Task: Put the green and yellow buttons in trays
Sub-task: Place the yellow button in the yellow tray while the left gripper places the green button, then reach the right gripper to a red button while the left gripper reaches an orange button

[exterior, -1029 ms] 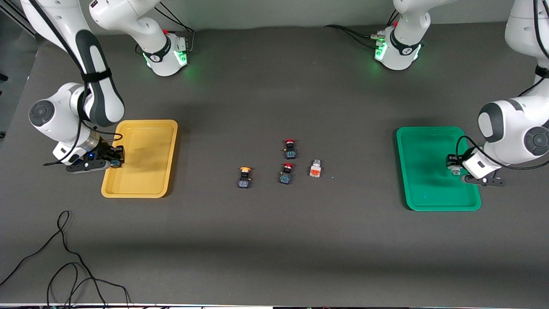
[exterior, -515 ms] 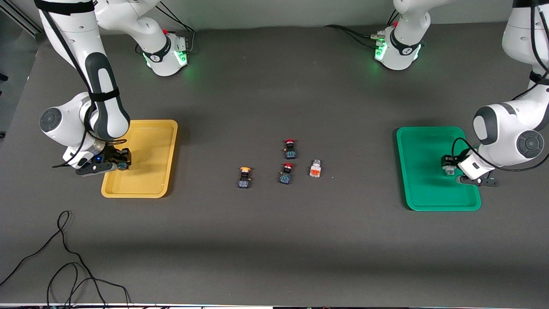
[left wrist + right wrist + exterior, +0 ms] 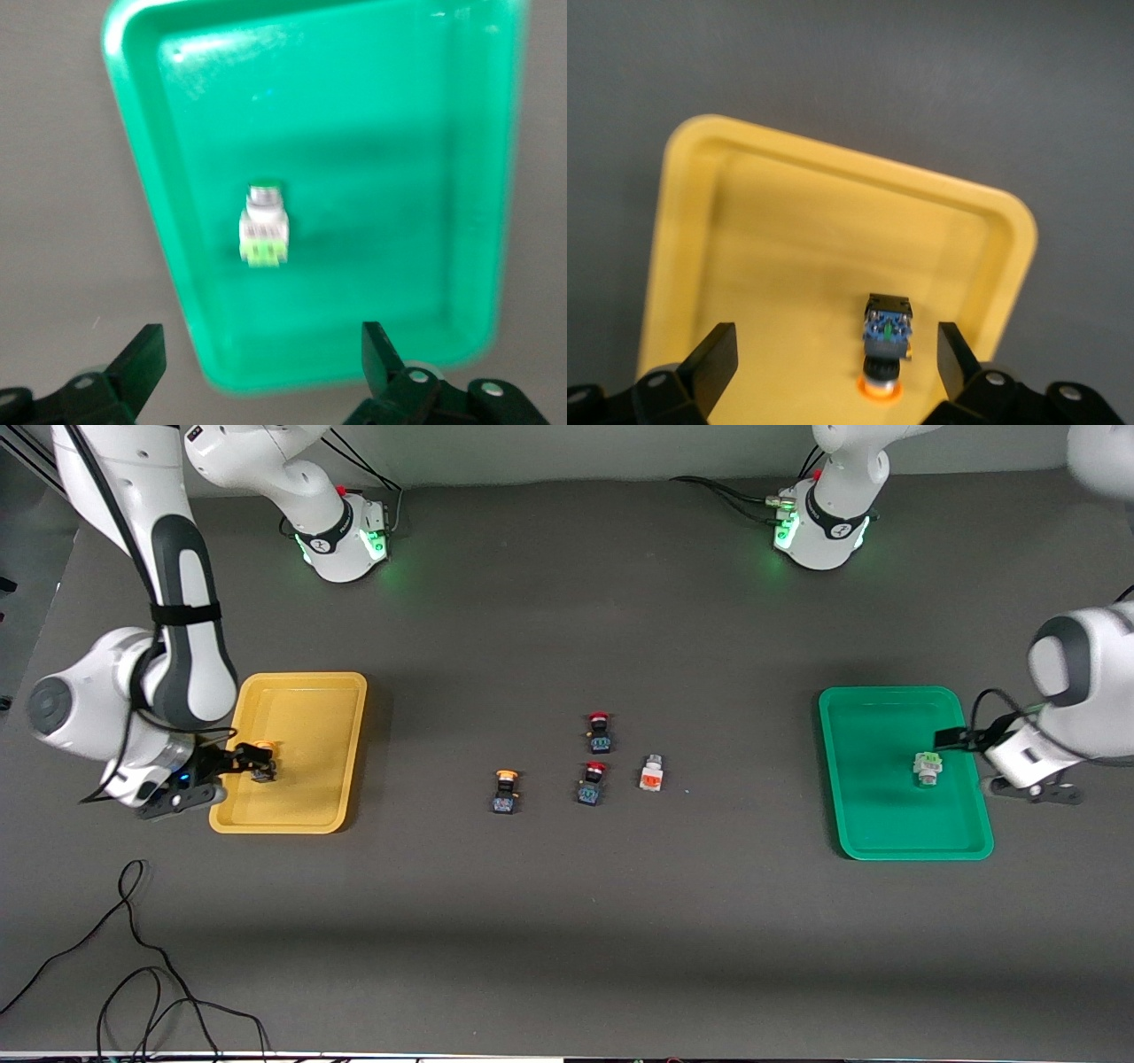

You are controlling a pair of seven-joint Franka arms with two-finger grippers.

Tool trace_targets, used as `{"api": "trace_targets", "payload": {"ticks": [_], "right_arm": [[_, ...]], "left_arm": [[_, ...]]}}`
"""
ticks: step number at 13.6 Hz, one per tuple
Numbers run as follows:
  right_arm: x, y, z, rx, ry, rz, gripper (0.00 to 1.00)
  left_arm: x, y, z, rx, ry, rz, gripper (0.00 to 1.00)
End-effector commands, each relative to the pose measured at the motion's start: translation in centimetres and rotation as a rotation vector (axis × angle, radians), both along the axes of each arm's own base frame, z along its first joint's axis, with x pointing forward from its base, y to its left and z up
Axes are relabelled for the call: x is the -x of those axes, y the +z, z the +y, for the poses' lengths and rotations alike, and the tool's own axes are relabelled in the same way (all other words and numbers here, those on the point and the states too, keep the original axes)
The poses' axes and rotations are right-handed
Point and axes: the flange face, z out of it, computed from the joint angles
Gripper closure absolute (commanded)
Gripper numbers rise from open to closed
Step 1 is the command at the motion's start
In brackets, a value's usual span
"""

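While two small push buttons already lie in their trays, both grippers are seen with jaws spread wide and empty: the left gripper (image 3: 257, 376) hangs over the edge of the shallow green plastic tray (image 3: 873, 841) at the left arm's end of the table, and the right gripper (image 3: 837, 367) over the edge of the matching yellow plastic tray (image 3: 306, 815) at the right arm's end. In the green tray a white-grey button marked light green (image 3: 926, 768) is shown lying alone on the floor, clear of the walls; in the yellow tray a yellow-orange capped button on a black-blue base (image 3: 261, 762) lies on its side, also alone. Left on the dark table between the trays are a second yellow-orange capped button on a black-blue base (image 3: 505, 791), a white-grey button marked orange-red (image 3: 651, 773) and two red-capped buttons (image 3: 595, 755), which are judged to be no part of the sorting. These buttons are judged to be light, rigid plastic pieces, unlikely to break but apt to roll or tip on their round caps; a grip across the flat sides of the squarish base is judged the surest hold. Nearly all of the task appears done.
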Motion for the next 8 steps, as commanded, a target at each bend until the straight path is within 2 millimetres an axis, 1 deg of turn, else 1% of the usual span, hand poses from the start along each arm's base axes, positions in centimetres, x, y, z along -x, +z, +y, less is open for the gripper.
{"api": "trace_targets", "payload": {"ticks": [1,2,3,4,5,6,8], "right_arm": [[-3.7,7.4,4.2,0.068,-0.038,0.041,0.0],[-4.4,8.4,7.0,0.083,-0.029,0.028,0.0],[-4.8,9.1,9.3,0.091,-0.042,0.01,0.0],[-4.9,9.3,11.8,0.097,-0.07,0.001,0.0],[-5.1,8.6,15.2,0.111,-0.09,-0.006,0.0],[-5.4,7.3,19.3,0.118,-0.105,-0.006,0.0],[-5.8,5.9,26.5,0.084,-0.186,-0.013,0.0]], "left_arm": [[-1.8,9.0,-3.1,-0.004,-0.028,0.031,0.03],[-2.3,11.4,-4.3,-0.007,-0.017,0.035,0.07],[-2.5,13.2,-5.7,-0.015,-0.005,0.037,0.09],[-2.7,14.6,-7.8,-0.026,0.01,0.039,0.11],[-2.7,15.4,-10.5,-0.04,0.029,0.044,0.11],[-2.6,15.5,-13.8,-0.035,0.077,0.05,0.11],[-2.2,15.0,-20.2,-0.021,0.161,0.059,0.11]]}}
